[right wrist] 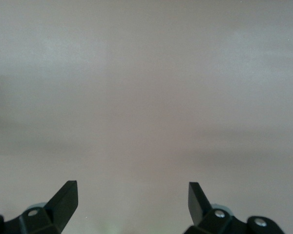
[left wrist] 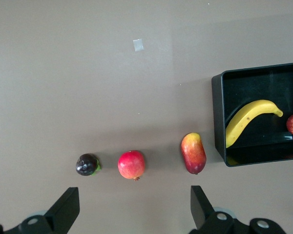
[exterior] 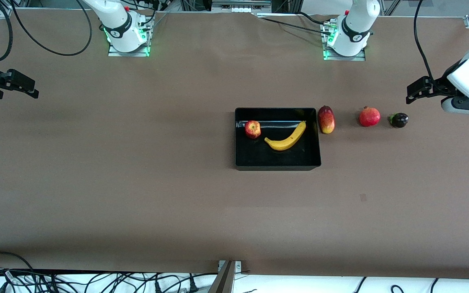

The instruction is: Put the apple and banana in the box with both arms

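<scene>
2 fruits, apple (exterior: 253,129) and banana (exterior: 286,138), already lie in the box (exterior: 277,166). Left gripper (exterior: 415,91) and right gripper (exterior: 29,90) hover wide open, empty, at opposite table ends, the left nearer the box.

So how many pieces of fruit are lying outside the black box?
3, in a row beside the box toward the left arm's end: the mango closest, then the pomegranate, then a dark mangosteen. None look hidden.

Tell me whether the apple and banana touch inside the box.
Apart. The front view shows black box floor between the apple and the banana.
</scene>
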You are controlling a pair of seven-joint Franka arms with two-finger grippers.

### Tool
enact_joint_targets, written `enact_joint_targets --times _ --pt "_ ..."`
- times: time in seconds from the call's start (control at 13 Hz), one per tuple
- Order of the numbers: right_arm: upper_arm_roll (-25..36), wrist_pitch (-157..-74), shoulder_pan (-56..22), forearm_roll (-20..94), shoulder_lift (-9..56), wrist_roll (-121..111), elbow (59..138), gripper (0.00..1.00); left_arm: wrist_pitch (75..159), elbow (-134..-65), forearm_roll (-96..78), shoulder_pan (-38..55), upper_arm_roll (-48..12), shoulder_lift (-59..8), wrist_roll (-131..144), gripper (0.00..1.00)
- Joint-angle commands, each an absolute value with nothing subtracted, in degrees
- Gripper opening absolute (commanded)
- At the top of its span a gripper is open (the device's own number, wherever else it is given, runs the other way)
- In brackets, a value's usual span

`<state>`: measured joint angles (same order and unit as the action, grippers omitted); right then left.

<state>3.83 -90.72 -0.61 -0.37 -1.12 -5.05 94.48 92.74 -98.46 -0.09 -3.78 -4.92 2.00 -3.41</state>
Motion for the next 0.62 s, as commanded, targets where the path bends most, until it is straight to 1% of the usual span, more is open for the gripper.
enact_joint_targets --times 0.0,0.54 --pt "3.34 -90.53 -0.09 0.62 -2.2 -4.92 94.92 1.0 91.32 -97.38 0.53 -3.6 -5.36 2.2 -1.85 1.0" --pt "3.43 -90.26 -0.09 0.62 -2.2 -4.83 94.92 1.0 91.75 -97.12 0.09 -3.6 -5.27 1.67 -1.23 1.0"
